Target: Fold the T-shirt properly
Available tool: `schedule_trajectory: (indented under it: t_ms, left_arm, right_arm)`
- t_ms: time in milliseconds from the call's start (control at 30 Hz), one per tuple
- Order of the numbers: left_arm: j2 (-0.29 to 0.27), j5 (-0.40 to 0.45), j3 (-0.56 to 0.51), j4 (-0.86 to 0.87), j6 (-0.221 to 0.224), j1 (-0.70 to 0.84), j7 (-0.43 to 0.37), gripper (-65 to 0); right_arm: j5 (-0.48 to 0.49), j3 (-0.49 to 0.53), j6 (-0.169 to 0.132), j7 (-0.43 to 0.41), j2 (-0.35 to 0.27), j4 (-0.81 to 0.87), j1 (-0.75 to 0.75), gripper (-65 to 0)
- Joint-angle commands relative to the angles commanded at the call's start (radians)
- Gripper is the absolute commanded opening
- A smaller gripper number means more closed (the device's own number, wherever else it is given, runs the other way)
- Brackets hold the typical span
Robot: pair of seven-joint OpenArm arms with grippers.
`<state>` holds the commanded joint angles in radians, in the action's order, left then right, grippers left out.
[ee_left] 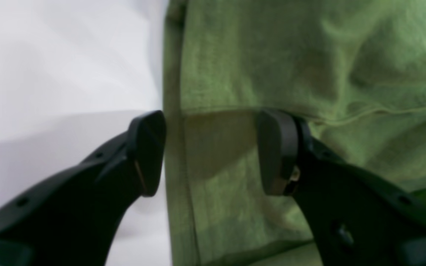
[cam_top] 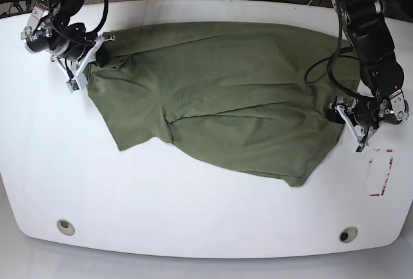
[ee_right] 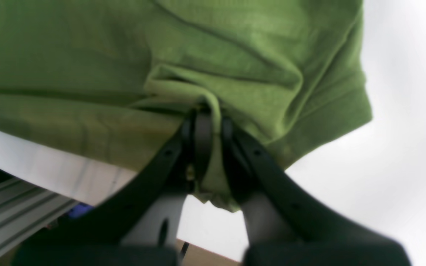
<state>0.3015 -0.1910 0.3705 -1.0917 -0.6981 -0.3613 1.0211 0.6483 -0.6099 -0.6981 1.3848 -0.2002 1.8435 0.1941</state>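
**One shirt, two grippers at opposite ends**

One T-shirt lies spread across the middle of the white tabletop, running from near the far left corner toward the right edge, rumpled, with creases through its middle and a lower corner drooping toward the near edge.

The right gripper, at the far left corner of the tabletop in the base view, has its jaws pressed together on a bunched fold of the shirt's edge; the wrist view shows cloth squeezed between the two black fingers and hanging out below them.

The left gripper, near the right edge in the base view, has its jaws spread. Its two fingers straddle the shirt's hemmed edge: one over bare tabletop, the other over cloth. The wrist picture is blurred, so whether the pads touch the fabric is hard to say.

One red-and-white marking sits by the right edge, just beside the left gripper. Two round holes show along the near edge, one toward each corner.
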Motion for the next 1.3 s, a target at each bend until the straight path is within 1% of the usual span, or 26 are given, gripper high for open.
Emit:
schedule_trajectory:
  t_ms: [233,333,467,600,1100,1200,1233,1300]
  left_arm:
    - [-0.005,-0.003,-0.002,-0.011,0.000,-0.003,0.029,-28.3]
    - [-0.029,-0.003,-0.002,-0.057,0.000,0.002,0.035,-28.3]
    - [-0.034,-0.002,-0.002,-0.110,0.000,0.003,0.075,-28.3]
    - [-0.037,-0.003,-0.002,-0.117,0.000,0.003,0.104,-28.3]
    - [-0.032,-0.003,-0.002,-0.114,0.000,0.002,0.101,-28.3]
    - [-0.021,0.000,0.002,-0.112,0.000,-0.002,0.098,-28.3]
    - [-0.011,0.000,0.002,-0.110,0.000,-0.003,0.094,-28.3]
    - [-0.006,0.000,0.000,-0.110,0.000,-0.003,0.075,-28.3]
  right_arm:
    - [0.000,0.000,0.000,0.000,0.000,0.000,0.000,-65.0]
    - [0.000,0.000,0.000,0.000,0.000,0.000,0.000,-65.0]
    - [0.000,0.000,0.000,0.000,0.000,0.000,0.000,-65.0]
    - [0.000,0.000,0.000,0.000,0.000,0.000,-0.002,-65.0]
    - [0.000,0.000,0.000,0.000,0.002,-0.002,-0.002,-65.0]
    - [0.002,0.000,0.000,0.000,0.002,-0.014,-0.002,-65.0]
    - [0.002,0.000,0.000,0.000,0.002,-0.021,-0.002,-65.0]
    - [0.002,0.000,0.000,0.000,0.002,-0.031,-0.002,-65.0]
